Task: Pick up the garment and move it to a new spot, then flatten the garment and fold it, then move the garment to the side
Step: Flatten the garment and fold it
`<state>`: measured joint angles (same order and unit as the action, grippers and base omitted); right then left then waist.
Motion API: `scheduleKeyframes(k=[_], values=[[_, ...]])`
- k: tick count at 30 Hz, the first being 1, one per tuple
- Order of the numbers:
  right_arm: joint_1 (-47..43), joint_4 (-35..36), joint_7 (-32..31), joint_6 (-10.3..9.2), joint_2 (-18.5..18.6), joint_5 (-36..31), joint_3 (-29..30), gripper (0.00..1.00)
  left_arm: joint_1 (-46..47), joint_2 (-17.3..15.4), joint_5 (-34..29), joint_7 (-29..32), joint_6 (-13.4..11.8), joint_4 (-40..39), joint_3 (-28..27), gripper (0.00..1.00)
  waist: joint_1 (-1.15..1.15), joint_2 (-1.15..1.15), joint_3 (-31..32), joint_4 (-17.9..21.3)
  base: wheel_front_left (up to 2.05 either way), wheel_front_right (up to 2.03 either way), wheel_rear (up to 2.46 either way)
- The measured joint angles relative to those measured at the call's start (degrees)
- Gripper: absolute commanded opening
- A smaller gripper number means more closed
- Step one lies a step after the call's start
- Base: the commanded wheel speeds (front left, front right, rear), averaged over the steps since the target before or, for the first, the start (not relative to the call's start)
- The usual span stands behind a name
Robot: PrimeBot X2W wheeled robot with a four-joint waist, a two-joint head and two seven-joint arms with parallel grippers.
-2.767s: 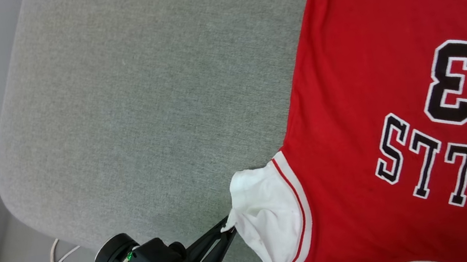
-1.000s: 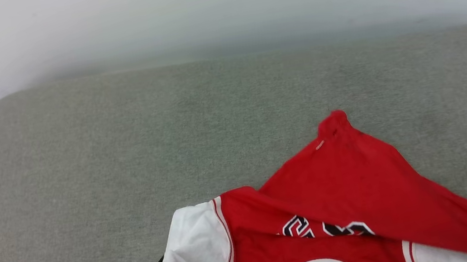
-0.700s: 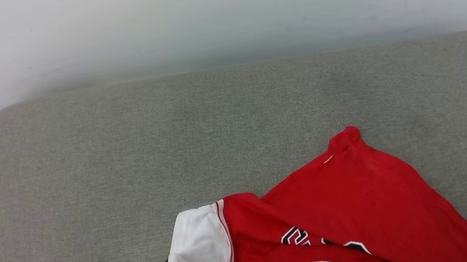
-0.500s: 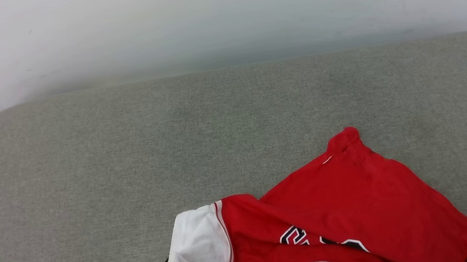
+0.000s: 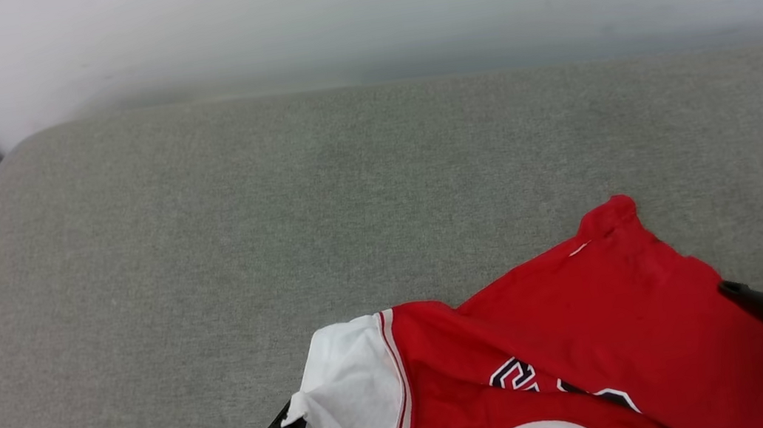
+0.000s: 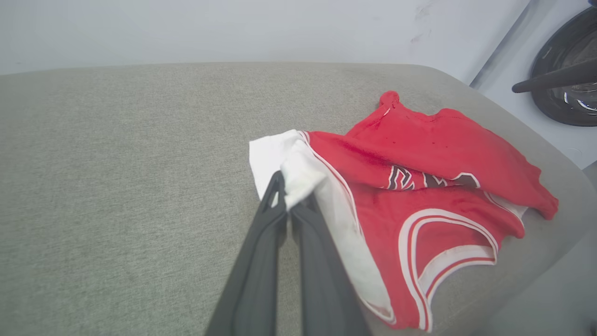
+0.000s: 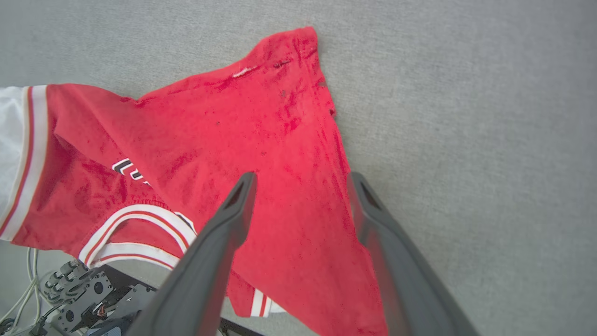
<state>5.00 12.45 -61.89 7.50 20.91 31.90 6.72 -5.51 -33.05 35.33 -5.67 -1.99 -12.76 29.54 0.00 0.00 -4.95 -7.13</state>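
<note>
Fabric this thin will, I judge, weigh next to nothing and sag from any single hold, so the shirt [image 5: 592, 333] wants two grips set wide apart. It lies half doubled over on the grey cushion [image 5: 239, 211], near the front edge and toward my right, with its red lower part folded back across the chest letters [image 5: 516, 374]. My left gripper [image 6: 285, 189] is clamped on the tip of the white sleeve [image 5: 348, 375], fingers pressed together with a bunch of cloth between them. My right gripper [image 7: 301, 179] hangs above the red body with its fingers spread, holding nothing. To flatten the shirt, I would take the peaked red corner [image 5: 609, 215] with the right. I would pinch a generous fold there, since soft jersey may slip from smooth fingers. Pulling hard against the sleeve could strain its seam.
</note>
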Motion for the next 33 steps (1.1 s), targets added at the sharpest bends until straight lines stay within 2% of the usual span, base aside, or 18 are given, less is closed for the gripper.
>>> scheduleKeyframes(k=[5,15,22,31,32,33], values=[[8.7,-6.1,-2.6,0.0,-1.6,-3.1,-4.2,1.0,2.4,0.2,-0.7,0.6,1.2,0.0,0.9,0.0,0.01,0.0,-3.5,-2.1,0.0,0.0,0.0],[22.3,-20.1,-1.2,0.0,0.1,-10.4,-6.8,1.0,6.8,1.9,-1.4,0.4,3.1,1.1,2.6,0.0,0.01,0.0,-10.1,-8.1,0.0,0.0,0.0],[24.4,-26.2,-1.3,-0.01,1.8,-12.9,-8.5,1.0,9.4,3.4,-1.8,0.0,4.3,2.2,3.6,0.0,0.01,0.0,-13.7,-12.1,0.0,0.0,0.0],[24.5,-29.3,-0.2,0.0,2.8,-14.3,-8.5,1.0,10.2,4.6,-1.8,-0.7,4.5,3.4,4.2,0.0,-0.01,0.0,-15.3,-15.1,0.0,0.0,0.0],[24.5,-29.6,-0.2,0.0,2.8,-14.2,-8.3,0.42,10.2,4.7,-1.8,-0.7,4.4,3.6,4.2,0.0,-0.01,0.0,-15.3,-15.2,0.0,0.0,0.0],[24.6,-29.9,-0.2,0.0,2.8,-14.1,-8.1,0.0,10.3,4.7,-1.7,-0.7,4.4,3.7,4.2,0.0,-0.01,0.0,-15.2,-15.2,0.0,0.0,0.0]])
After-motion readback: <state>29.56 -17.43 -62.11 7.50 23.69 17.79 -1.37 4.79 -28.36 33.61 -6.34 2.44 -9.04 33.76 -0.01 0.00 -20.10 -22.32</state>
